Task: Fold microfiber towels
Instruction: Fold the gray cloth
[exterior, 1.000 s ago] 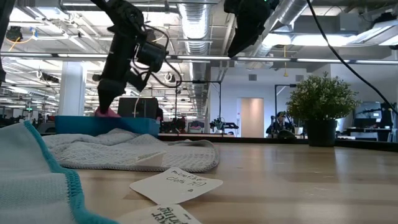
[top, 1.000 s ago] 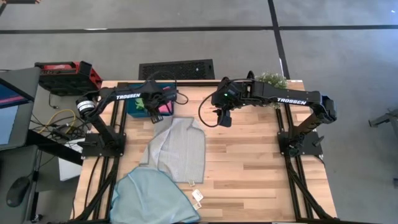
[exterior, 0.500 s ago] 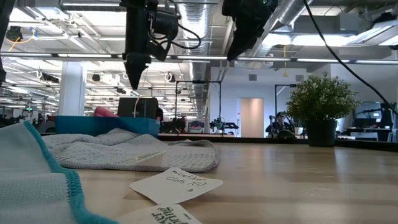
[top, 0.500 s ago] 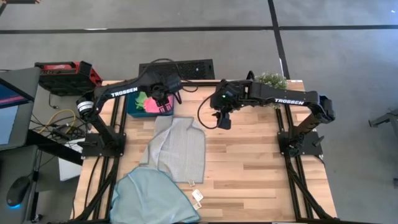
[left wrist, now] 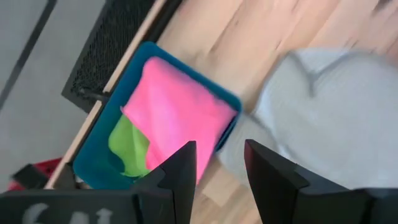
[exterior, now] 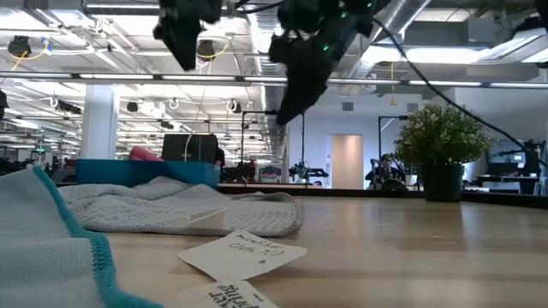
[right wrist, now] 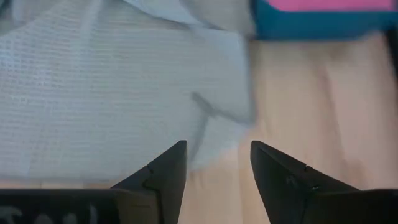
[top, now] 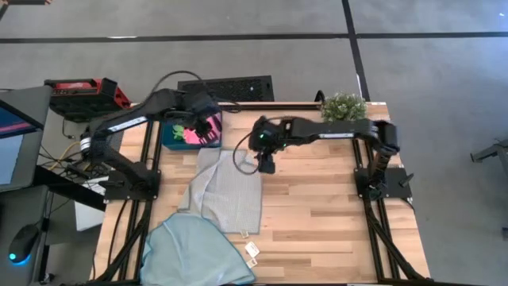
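- From above: the right gripper point(top: 265, 164) has swung in from mid-table and now hangs over the grey towel's point(top: 230, 191) far right corner, fingers apart and empty. The left gripper point(top: 208, 125) has pulled back over the teal tray point(top: 168, 143) at the tabletop's far left corner.
- At table height: both arms ride high; the grey towel lies flat, the blue towel point(exterior: 43, 248) nearest.
- Left wrist: fingers apart, nothing held; the pink towel point(left wrist: 171, 112) and green towel point(left wrist: 129, 144) sit in the tray.
- Right wrist: grey corner lies ahead, so a grasp looks next.

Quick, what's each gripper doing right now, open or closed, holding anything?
Left gripper: open, empty, above the teal tray.
Right gripper: open, empty, over the grey towel.
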